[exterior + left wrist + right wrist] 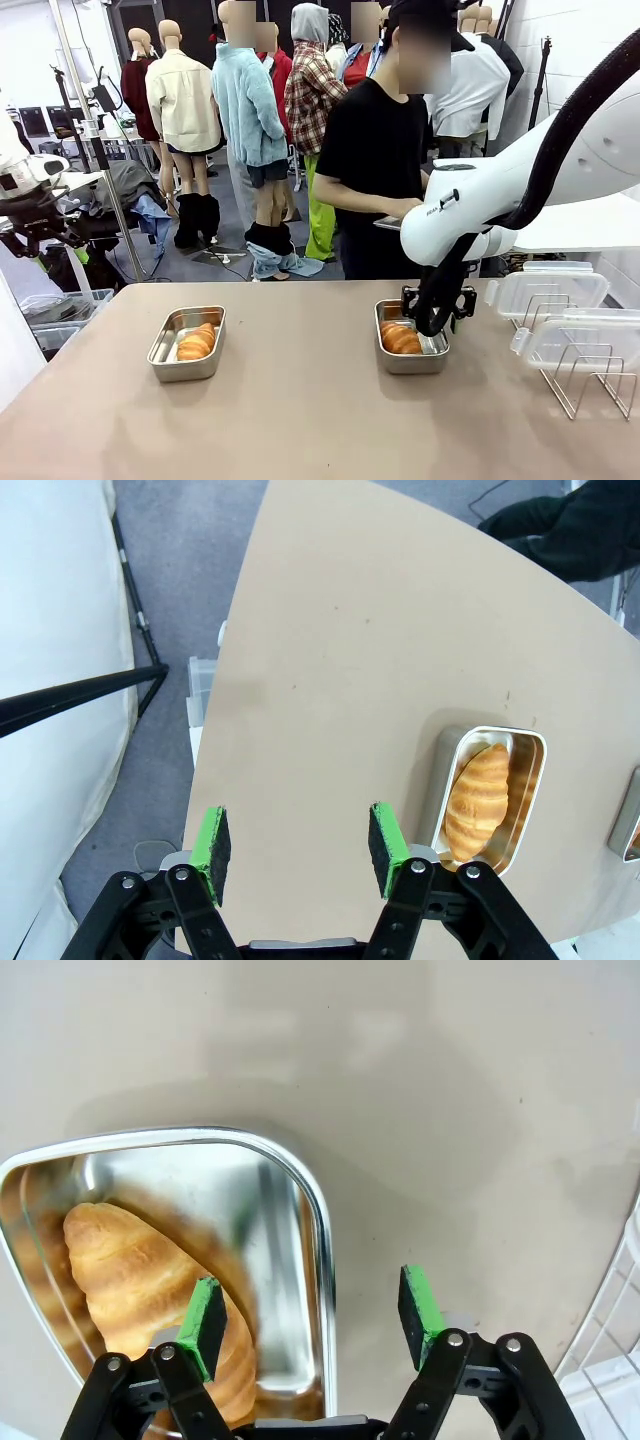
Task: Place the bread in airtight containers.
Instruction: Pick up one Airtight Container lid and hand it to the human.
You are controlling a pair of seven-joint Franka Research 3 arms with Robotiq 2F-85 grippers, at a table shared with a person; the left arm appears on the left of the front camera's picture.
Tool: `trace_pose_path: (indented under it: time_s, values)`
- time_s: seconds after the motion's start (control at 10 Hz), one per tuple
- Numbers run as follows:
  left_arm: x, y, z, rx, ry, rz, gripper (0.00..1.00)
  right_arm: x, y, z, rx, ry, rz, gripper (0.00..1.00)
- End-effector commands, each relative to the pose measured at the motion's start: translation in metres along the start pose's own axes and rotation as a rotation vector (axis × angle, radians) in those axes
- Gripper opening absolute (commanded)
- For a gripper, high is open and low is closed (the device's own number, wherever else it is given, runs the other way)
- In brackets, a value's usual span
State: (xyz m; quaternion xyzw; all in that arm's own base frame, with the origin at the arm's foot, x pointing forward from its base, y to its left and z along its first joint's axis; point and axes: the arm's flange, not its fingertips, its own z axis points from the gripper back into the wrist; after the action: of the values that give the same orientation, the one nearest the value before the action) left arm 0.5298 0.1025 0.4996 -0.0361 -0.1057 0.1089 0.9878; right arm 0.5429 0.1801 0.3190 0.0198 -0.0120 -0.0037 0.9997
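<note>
Both golden-brown, glossy croissant-shaped rolls lie in the tubs. One roll (196, 342) lies in the left small rectangular stainless-steel tub (185, 372). The other roll (400, 339) lies in the right steel tub (410, 364). Both tubs stand open on the tan bench (300, 420), well apart.

Right gripper (312, 1310): low over the right tub, jaws wide, holding nothing. One green pad hangs over the roll and the other outside the tub wall, so the jaws straddle the rim.

Left gripper (297, 845): raised off the bench's left edge, jaws wide and empty, near the left tub but clear of it. It looks parked out of the way.

Two clear plastic white-rimmed lids (550, 290) rest on the wire rack (590, 385) at far right, presumably staged within the right arm's reach.

Judgement: bread placement done, sealing not yet done. Lids likely next.
</note>
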Motion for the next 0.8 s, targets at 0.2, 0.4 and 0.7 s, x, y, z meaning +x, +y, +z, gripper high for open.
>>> trace_pose_path:
  time_s: [0.2,0.4,0.7]
  values:
    - [0.000,0.000,0.003,0.019,-0.008,0.006,0.72,-0.002,-0.001,-0.002,0.007,-0.011,-0.003,0.86]
    - [0.000,0.000,0.003,0.019,-0.008,0.006,0.72,0.000,0.000,0.000,0.000,0.000,0.000,0.86]
    - [0.000,0.000,0.003,0.019,-0.008,0.006,0.72,-0.044,-0.035,0.103,0.068,-0.150,0.136,0.86]
